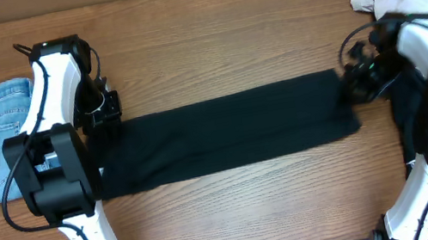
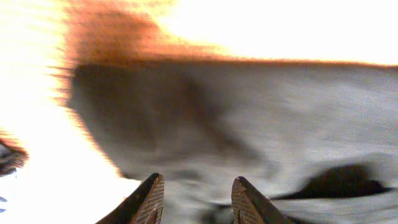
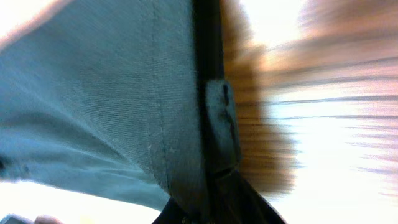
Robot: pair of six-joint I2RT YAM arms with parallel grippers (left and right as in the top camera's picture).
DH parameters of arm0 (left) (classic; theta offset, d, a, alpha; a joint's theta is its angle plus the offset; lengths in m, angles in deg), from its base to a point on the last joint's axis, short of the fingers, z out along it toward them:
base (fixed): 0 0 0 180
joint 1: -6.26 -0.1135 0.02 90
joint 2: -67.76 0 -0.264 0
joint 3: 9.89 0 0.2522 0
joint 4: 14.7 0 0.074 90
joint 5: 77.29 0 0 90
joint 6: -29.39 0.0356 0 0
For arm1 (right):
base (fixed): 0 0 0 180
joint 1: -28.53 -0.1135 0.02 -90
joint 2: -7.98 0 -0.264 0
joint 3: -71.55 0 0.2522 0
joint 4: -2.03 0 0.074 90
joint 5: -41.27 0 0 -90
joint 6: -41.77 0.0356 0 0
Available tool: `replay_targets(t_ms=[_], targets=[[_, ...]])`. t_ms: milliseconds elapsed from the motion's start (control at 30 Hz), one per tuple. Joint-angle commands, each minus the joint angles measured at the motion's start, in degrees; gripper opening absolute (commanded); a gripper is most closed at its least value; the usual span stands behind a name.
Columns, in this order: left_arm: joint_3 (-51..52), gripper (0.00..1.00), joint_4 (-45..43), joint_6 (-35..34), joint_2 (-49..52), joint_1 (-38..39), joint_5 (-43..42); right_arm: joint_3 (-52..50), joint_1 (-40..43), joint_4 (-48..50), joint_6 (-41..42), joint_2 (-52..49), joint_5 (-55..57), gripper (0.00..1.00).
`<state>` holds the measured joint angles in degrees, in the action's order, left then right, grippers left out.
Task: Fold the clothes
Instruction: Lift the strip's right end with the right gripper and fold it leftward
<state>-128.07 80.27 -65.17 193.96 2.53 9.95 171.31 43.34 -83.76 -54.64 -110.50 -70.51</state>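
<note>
A bare wooden table [image 1: 208, 34] is being used here, nothing fancy. The right gripper [image 1: 354, 83] is being pressed tight on the right-end hem of the black top [image 1: 225, 135], so cloth is being pinched there. The left gripper [image 2: 196, 196] is being held partly spread over the left end, and no grip can be made out. The top is lying as a long strip, long axis left to right, one end at each arm. So an end-over-end fold is probably being set up.
</note>
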Motion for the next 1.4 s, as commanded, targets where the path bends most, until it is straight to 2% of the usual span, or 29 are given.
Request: replay_targets(t_ms=[0, 200, 500, 600, 967, 1367], targets=[[0.33, 0.4, -1.2, -1.51, -5.33, -0.11, -0.24, 9.09, 2.27, -2.84, 3.48, 5.99, 9.42, 0.04], [0.33, 0.42, -1.66, -1.9, -6.32, -0.09, -0.76, 13.77, -1.99, -7.32, 3.45, 7.34, 10.23, 0.04], [0.33, 0.43, -1.11, -1.88, -6.32, 0.0, -1.73, 13.44, -17.94, -7.08, 6.29, 7.26, 10.43, 0.04], [0.33, 0.43, -1.09, -1.88, -6.32, 0.0, -1.75, 12.07, -23.1, -5.86, 6.51, 7.21, 10.43, 0.07], [0.33, 0.43, -1.09, -1.86, -6.32, 0.0, -1.73, 3.02, -33.99, 5.97, 8.2, 7.13, 10.36, 0.1], [0.33, 0.44, -1.09, -1.86, -6.32, 0.0, -1.73, -0.72, -38.45, 14.34, 8.17, 7.02, 10.14, 0.17]])
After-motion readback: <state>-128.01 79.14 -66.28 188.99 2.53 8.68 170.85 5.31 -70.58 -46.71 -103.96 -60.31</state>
